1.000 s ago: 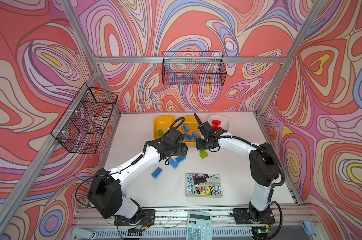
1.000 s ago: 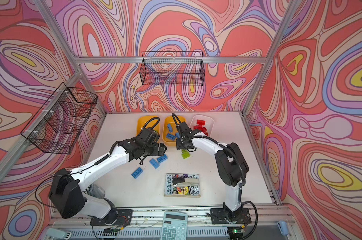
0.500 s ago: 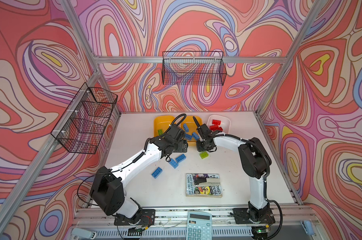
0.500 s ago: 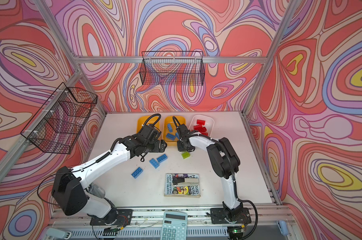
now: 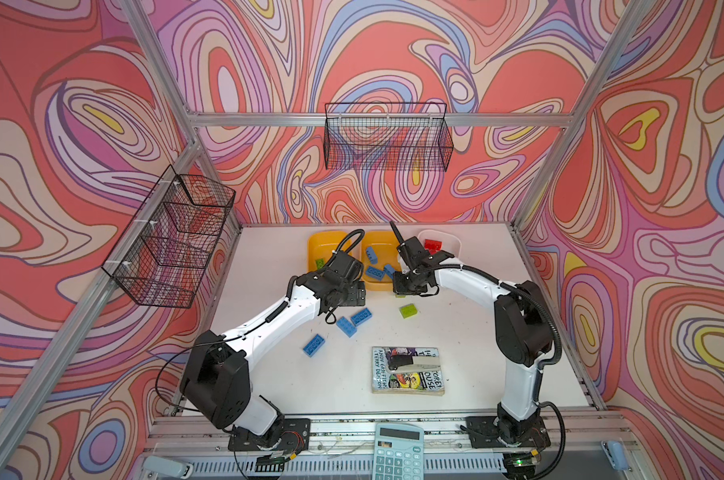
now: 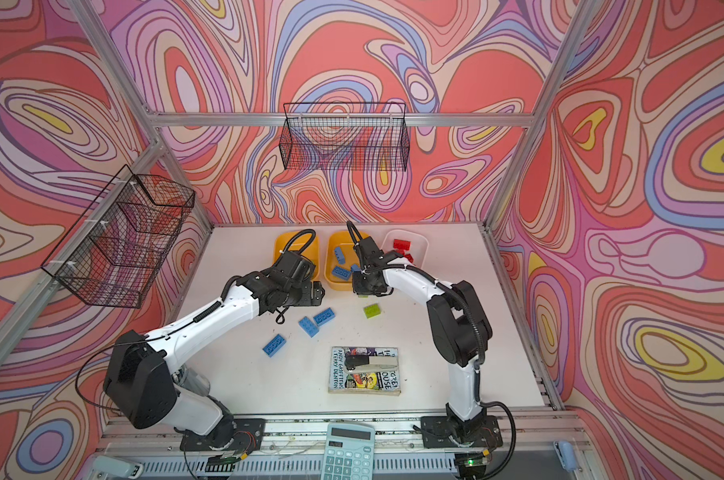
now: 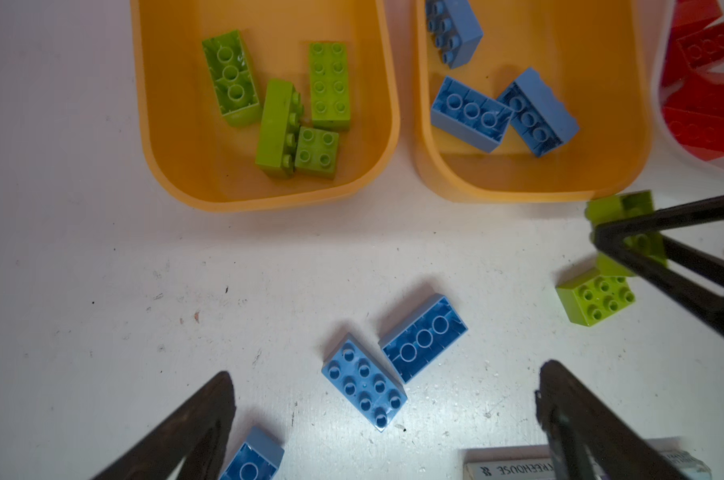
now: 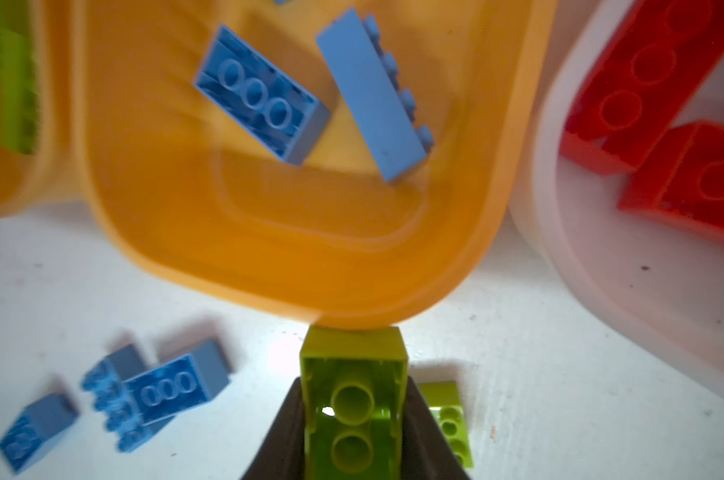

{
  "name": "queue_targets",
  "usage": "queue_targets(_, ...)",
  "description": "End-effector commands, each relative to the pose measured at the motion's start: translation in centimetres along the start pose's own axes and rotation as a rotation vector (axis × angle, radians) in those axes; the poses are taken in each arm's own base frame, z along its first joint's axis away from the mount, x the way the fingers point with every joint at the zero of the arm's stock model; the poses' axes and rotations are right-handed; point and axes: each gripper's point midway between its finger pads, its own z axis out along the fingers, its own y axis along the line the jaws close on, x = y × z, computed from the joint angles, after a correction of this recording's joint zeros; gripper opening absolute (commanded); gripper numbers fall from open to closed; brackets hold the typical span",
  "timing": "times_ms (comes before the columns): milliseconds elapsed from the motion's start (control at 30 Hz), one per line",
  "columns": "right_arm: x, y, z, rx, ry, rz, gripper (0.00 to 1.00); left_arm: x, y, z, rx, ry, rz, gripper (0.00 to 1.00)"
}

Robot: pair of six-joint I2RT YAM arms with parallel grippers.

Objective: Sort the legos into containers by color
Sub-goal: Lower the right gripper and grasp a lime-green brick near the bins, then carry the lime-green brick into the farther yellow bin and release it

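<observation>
My right gripper [image 8: 354, 382] is shut on a lime green lego [image 8: 354, 407], held underside toward the camera at the front corner of the middle orange container [image 8: 310, 249], which holds blue legos. The left orange container [image 7: 164, 124] holds green legos and the white container [image 5: 455, 243] holds red ones. My left gripper [image 7: 387, 370] is open above three loose blue legos: one studs up [image 7: 364, 386], one upside down [image 7: 424, 336], one by a finger [image 7: 252, 457]. Another green lego [image 5: 408, 310] lies loose on the table.
A book [image 5: 408, 370] with a stapler on it lies near the table's front. A calculator [image 5: 397, 451] sits on the front rail. Black wire baskets hang on the back wall [image 5: 387, 137] and the left wall [image 5: 169, 237].
My right gripper has closed on the green lego in front of the middle container. The left arm has barely moved and stays open.
</observation>
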Motion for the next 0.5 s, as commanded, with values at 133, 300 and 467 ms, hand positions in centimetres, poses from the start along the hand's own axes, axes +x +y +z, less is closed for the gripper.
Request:
queue_targets(133,-6.5,6.8,-0.9,-0.237,-0.093,0.077,0.24,0.4,5.4,-0.3,0.013,-0.009,-0.194,1.00)
queue_targets(300,-9.0,10.3,1.2,-0.310,-0.087,0.060,0.25,0.0,7.7,-1.2,-0.009,-0.038,-0.212,1.00)
queue_targets(467,-10.7,13.9,3.1,-0.413,-0.100,0.061,0.26,-0.3,9.5,-1.8,-0.038,-0.050,-0.202,1.00)
